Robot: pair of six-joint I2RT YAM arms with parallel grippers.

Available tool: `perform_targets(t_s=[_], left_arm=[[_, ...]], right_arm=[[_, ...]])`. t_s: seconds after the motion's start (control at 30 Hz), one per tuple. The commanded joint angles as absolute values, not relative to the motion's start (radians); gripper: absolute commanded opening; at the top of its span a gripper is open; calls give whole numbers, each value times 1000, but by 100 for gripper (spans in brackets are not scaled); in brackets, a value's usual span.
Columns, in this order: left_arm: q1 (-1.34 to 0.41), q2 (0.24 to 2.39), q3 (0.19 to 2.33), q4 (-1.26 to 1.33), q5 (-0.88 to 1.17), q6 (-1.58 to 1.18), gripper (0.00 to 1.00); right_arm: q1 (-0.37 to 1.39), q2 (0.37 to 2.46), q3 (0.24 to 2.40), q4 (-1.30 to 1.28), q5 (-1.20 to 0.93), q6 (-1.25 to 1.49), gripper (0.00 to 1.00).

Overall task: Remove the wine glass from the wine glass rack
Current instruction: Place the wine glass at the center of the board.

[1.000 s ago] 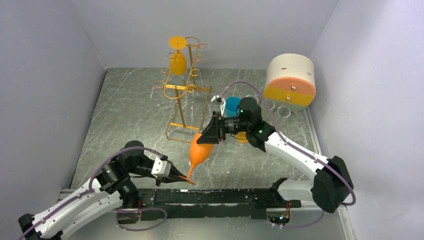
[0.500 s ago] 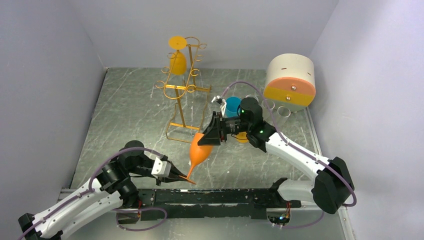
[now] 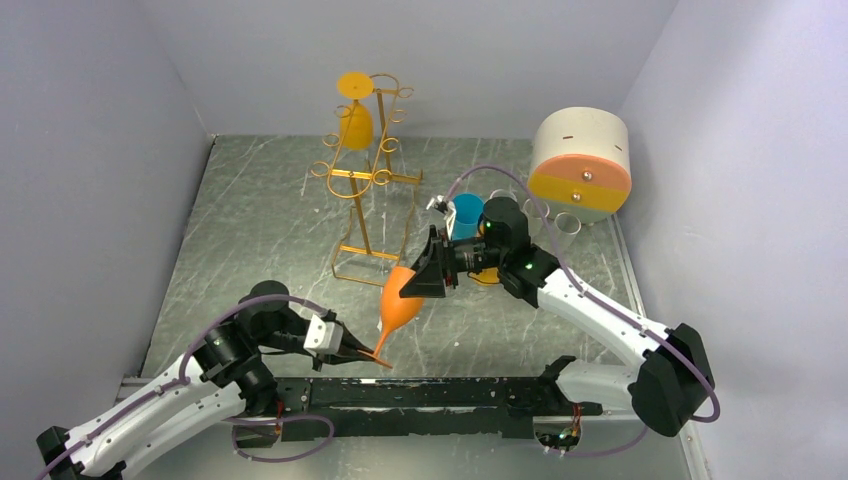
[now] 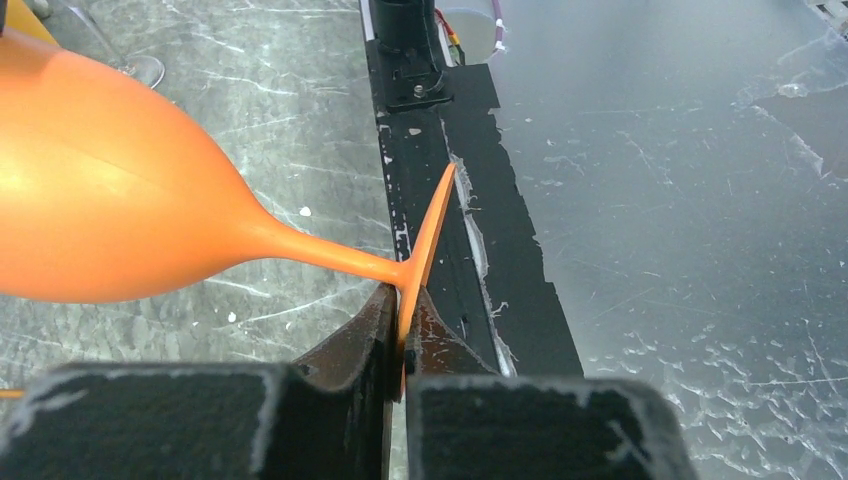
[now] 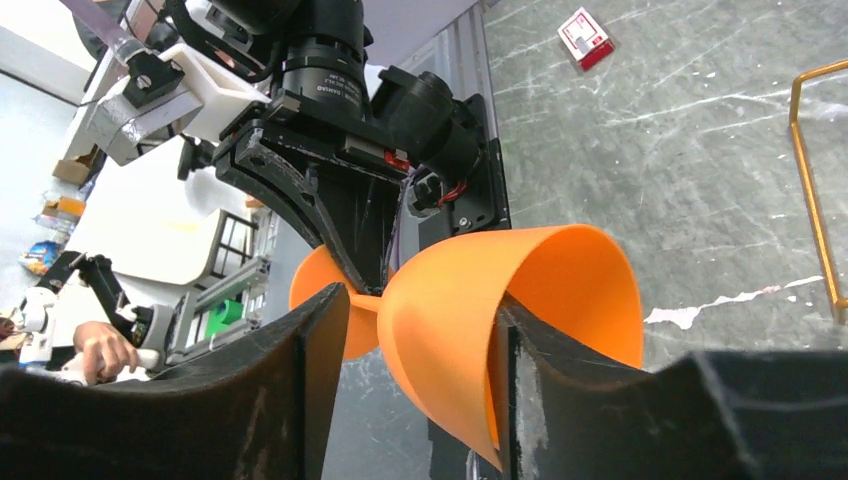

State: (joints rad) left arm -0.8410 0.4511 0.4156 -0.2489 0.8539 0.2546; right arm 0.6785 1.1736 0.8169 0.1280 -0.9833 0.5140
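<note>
An orange wine glass lies tilted in the air between my arms, off the rack. My left gripper is shut on its flat foot, seen edge-on in the left wrist view, where the jaws pinch the disc. My right gripper is open at the bowl's rim. In the right wrist view, one finger is inside the bowl and the other stands apart outside it. The gold wire rack stands behind, with a second orange glass hanging upside down at its top.
A white cabinet with orange and yellow drawers stands at the back right, with a blue cup and clear glasses near it. A black taped bar runs along the front edge. The rack's base wire shows in the right wrist view.
My right gripper and wrist have shifted slightly at the bowl. The glass and my left gripper have hardly moved.
</note>
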Motion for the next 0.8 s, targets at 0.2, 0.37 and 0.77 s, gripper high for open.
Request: perform_targets(t_s=[0.2,0.37,0.77], left_arm=[[-825,458,426,-240,840,268,7],[-825,457,427,-239,856,268,7],[-825,474,430,-251,851,280,7]], right_arm=[[604,1169,842,26,-797,540,63],[560,1228,822,97,-925,591,64],[628,1340,858,247,-1122,650,50]])
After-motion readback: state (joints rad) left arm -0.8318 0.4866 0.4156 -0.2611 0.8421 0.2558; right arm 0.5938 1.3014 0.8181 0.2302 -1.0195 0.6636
